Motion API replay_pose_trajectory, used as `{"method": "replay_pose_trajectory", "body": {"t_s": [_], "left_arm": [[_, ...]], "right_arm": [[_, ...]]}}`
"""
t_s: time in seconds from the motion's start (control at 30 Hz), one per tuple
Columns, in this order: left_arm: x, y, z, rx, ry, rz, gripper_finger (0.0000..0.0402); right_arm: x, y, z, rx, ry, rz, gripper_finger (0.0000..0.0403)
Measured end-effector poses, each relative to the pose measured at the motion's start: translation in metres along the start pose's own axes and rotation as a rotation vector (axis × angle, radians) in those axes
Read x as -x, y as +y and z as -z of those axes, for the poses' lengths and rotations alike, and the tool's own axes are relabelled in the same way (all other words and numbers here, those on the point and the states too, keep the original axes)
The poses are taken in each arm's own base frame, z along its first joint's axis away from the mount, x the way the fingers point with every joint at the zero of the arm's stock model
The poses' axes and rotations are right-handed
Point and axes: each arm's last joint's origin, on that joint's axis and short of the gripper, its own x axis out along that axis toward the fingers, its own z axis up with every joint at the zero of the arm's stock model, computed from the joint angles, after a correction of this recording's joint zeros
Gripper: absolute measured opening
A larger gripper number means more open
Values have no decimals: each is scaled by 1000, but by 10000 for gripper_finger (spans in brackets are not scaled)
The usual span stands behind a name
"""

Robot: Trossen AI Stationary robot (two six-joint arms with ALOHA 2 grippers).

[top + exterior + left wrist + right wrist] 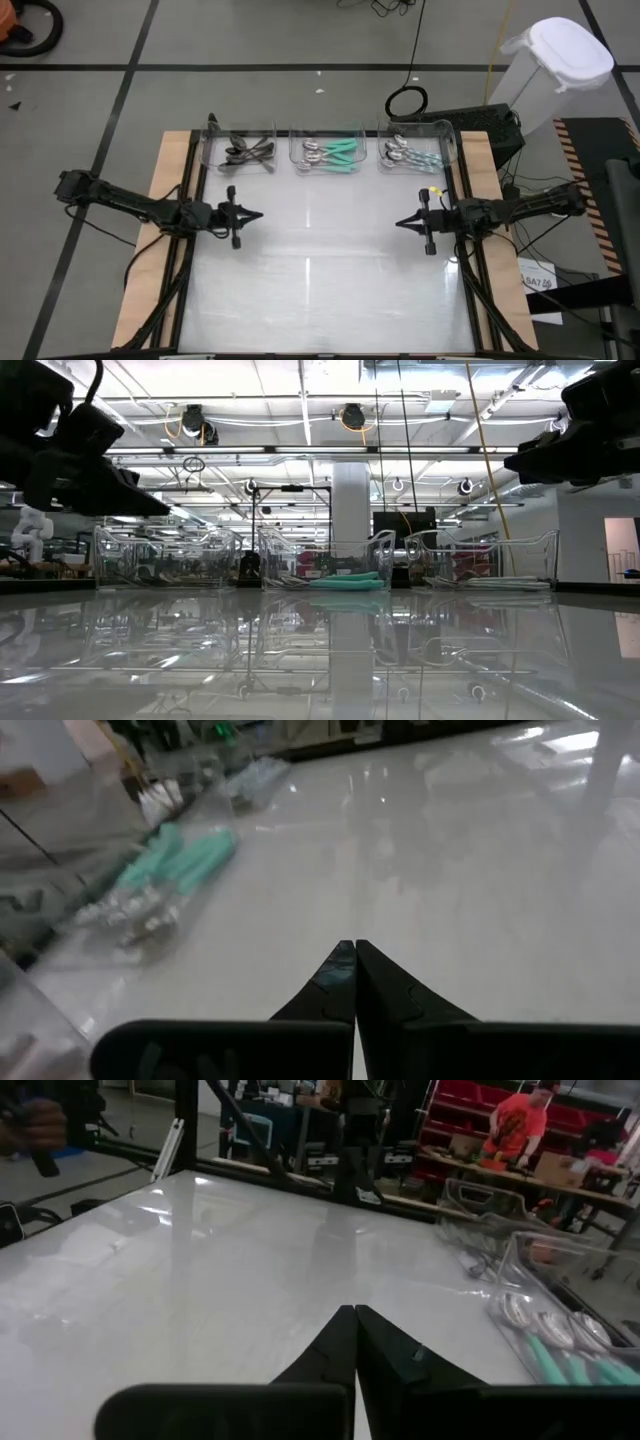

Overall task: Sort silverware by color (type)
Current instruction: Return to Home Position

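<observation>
Three clear bins stand along the table's far edge. The left bin (241, 148) holds dark utensils (247, 152). The middle bin (327, 148) holds silver spoons with teal-green handles (337, 155), which also show as teal-handled spoons (175, 865) in the left wrist view. The right bin (415, 148) holds silver spoons with pale-blue handles (410, 156). My left gripper (258, 214) hovers shut over the table's left side, pointing right. My right gripper (399, 224) hovers shut over the right side, pointing left. Neither holds anything.
The glossy white table top (320, 270) stretches between and in front of the grippers. A white lidded bin (555, 70) and dark equipment (480, 125) stand beyond the table's far right corner. A person in a red shirt (515, 1125) is in the room behind.
</observation>
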Motion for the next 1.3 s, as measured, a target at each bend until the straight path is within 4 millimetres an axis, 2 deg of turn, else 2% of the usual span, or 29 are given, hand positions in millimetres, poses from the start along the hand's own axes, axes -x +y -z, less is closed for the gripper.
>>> {"method": "replay_pose_trajectory", "body": {"t_s": [0.4, 0.63, 0.93, 1.3], "left_arm": [[14, 17, -3, 18, -60, -64, 1], [23, 18, -8, 34, -131, -45, 1], [26, 19, -10, -11, -170, -33, 1], [28, 23, -11, 25, -211, 17, 1]], "right_arm": [[11, -1, -1, 0, -44, 2, 0], [13, -1, -1, -6, -49, -6, 0], [15, -1, -1, -7, -61, -40, 0], [15, -1, -1, 37, -72, -37, 0]]}}
